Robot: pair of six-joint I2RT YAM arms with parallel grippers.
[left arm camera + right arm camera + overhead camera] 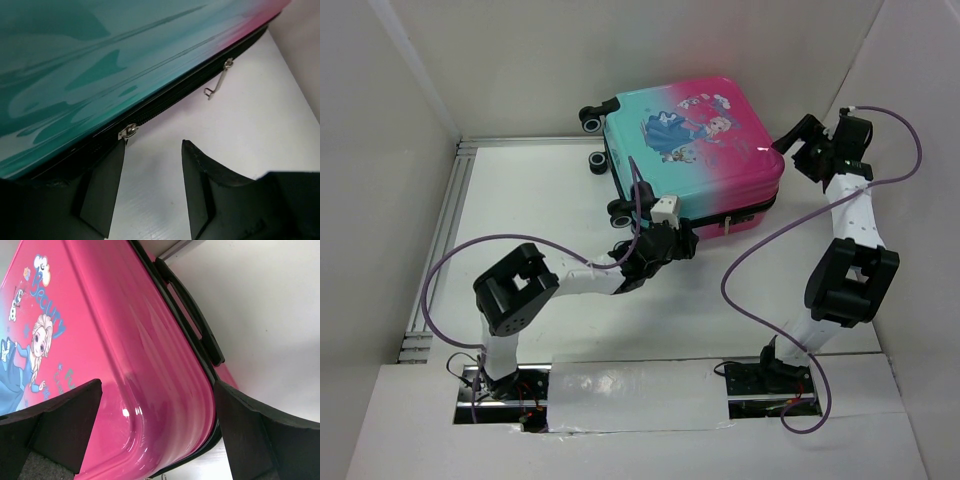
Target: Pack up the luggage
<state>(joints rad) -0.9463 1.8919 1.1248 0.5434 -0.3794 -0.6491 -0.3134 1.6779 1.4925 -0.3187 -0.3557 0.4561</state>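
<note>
The luggage lies flat and closed at the back of the table, printed shell up, wheels to the left. My left gripper is open and empty at its near edge. In the left wrist view the teal shell fills the top, one zipper pull sits right at my left fingertip, and a second pull hangs further right. My right gripper is open at the pink right corner. In the right wrist view its jaws stand on either side of the pink shell.
A black carry handle runs along the suitcase's side seam. White enclosure walls stand close on the left, back and right. A metal rail borders the table's left side. Purple cables loop from both arms.
</note>
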